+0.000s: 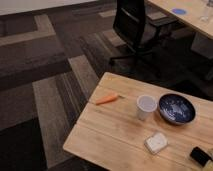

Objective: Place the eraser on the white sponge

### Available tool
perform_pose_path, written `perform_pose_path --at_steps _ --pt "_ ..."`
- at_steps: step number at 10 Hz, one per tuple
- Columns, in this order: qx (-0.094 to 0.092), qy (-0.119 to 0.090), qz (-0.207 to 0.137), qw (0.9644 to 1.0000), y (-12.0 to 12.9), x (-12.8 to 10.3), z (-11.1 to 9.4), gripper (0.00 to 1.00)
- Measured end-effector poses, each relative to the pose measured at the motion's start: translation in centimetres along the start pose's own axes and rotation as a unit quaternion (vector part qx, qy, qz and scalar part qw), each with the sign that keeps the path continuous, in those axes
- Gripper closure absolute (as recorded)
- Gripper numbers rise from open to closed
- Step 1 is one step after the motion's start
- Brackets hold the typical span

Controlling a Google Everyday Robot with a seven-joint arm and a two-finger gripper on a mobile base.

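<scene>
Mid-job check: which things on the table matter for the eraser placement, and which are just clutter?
Job: eraser, white sponge, end effector at the lower right frame edge by the eraser.
Lying about: carrot, paper cup, dark blue bowl, office chair.

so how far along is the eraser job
Done: nothing yet. The white sponge lies on the table with its top bare, and the eraser is apart from it, at the lower right edge of the view. In hand: nothing visible, the gripper is open and partly in view. Left: grasp the eraser, carry it over to the sponge and set it on top.
</scene>
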Motion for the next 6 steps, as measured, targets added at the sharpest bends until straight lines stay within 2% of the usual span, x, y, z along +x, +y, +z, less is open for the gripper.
perform_pose_path --at_steps 1,3,4,5,6 --pt "0.000 -0.001 -0.003 1.0000 0.0 -0.1 0.1 0.45" --pt "0.008 -0.002 -0.016 0.9998 -0.3 -0.6 0.0 0.76" --pt "0.018 0.001 -0.024 0.9996 -0.5 -0.8 -0.6 0.90" --pt "0.029 0.006 -0.038 0.9989 -0.5 -1.2 -1.5 1.00" --pt "0.036 0.012 -0.058 0.9976 -0.2 -2.1 -2.2 1.00"
